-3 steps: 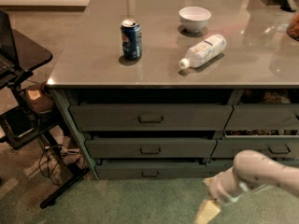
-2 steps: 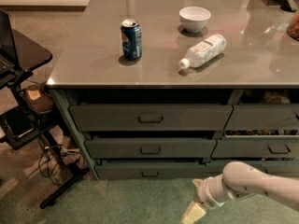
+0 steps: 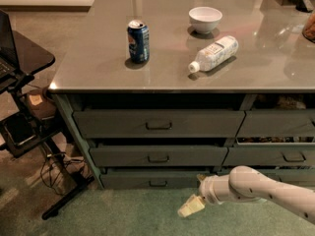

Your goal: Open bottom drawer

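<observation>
Wide drawer cabinet under a grey surface (image 3: 93, 75). On the surface: blue soda can (image 3: 138, 41) upright at 9 o'clock of centre, white bowl (image 3: 205, 19) at 12 o'clock, plastic bottle (image 3: 214, 53) lying on its side just at 3 o'clock of the can, cap pointing toward the front edge.

Three wide drawers stacked: top drawer (image 3: 113, 124), middle drawer (image 3: 123, 156), then the bottom drawer (image 3: 128, 179), the thinnest front, down at floor level. Its small centre pull (image 3: 158, 183) is in plain view. The front looks pushed in, with a dark gap line above it. Narrower drawers (image 3: 275, 156) sit at 3 o'clock of the stack.

The hand (image 3: 192, 205) is low in the frame, over the green carpet (image 3: 123, 215), at about 4 o'clock of the bottom drawer's pull. It is near the drawer front but apart from it and not touching the pull. Its cream tip points down toward 7 o'clock. Whether the hand is open or closed cannot be told from this view; nothing is seen held. The white arm (image 3: 261, 186) comes in from 4 o'clock of the frame.

A black stand (image 3: 27, 58) with cables beneath is at 9 o'clock of the cabinet.
</observation>
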You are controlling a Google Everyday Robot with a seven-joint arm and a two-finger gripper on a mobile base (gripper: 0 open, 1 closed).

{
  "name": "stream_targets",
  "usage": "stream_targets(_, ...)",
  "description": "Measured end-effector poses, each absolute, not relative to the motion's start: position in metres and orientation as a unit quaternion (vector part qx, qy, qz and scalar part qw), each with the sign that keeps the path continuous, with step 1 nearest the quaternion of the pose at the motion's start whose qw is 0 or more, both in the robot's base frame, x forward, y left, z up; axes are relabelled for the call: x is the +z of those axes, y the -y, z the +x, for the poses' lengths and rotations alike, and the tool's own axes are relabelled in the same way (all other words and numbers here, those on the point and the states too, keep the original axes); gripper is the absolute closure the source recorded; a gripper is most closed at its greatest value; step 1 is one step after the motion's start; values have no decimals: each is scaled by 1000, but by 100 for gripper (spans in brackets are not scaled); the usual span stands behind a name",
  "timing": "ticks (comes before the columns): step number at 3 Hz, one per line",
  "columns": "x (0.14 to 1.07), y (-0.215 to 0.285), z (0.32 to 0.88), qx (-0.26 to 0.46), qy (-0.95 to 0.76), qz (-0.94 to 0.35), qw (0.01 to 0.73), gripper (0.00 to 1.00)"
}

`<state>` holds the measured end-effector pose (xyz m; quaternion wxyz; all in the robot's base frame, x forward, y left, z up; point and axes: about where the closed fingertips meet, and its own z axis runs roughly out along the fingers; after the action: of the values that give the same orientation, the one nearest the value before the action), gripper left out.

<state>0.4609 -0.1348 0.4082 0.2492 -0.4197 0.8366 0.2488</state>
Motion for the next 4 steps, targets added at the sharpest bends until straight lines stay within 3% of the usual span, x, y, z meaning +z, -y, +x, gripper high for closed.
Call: stream_targets(4,349,145,534,231,-831,-402,307,0)
